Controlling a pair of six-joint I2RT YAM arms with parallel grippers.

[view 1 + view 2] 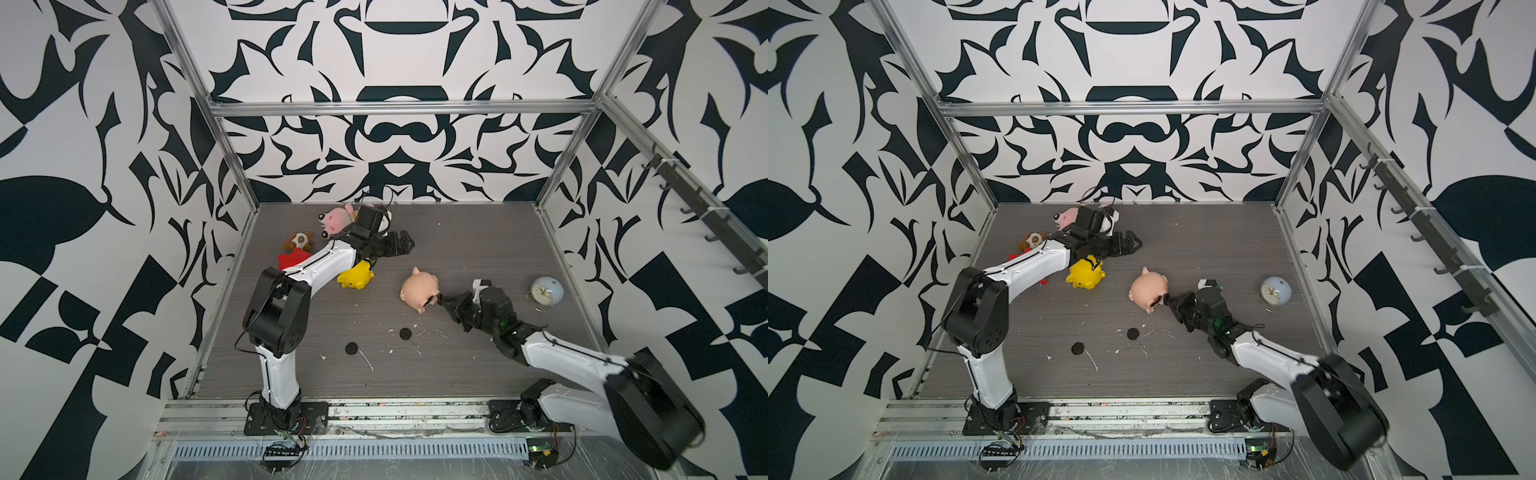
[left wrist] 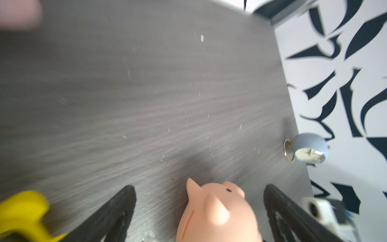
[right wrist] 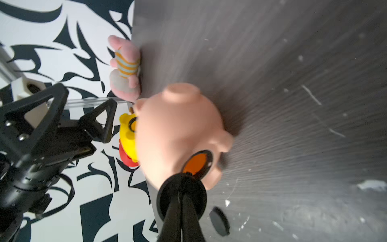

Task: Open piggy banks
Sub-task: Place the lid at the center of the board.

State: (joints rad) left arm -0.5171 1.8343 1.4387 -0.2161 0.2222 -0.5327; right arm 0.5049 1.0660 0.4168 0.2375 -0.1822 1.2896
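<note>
The peach-pink piggy bank (image 1: 417,291) (image 3: 178,130) lies on its side mid-table, and its round belly hole (image 3: 198,163) shows orange inside. My right gripper (image 1: 440,300) (image 3: 181,186) is shut on a black plug (image 3: 163,194) just outside that hole. The yellow piggy bank (image 1: 355,276) (image 2: 23,211) lies beside my left forearm. The red piggy bank (image 1: 291,261) is mostly hidden under that arm. My left gripper (image 1: 401,245) (image 2: 200,187) hangs open and empty over the table's back, apart from the peach-pink piggy bank (image 2: 217,213).
Two loose black plugs (image 1: 351,348) (image 1: 405,333) lie on the front part of the table. A pale blue alarm clock (image 1: 547,291) stands near the right wall. A pink plush (image 1: 336,218) and a brown-and-white plush (image 1: 300,240) sit at the back left.
</note>
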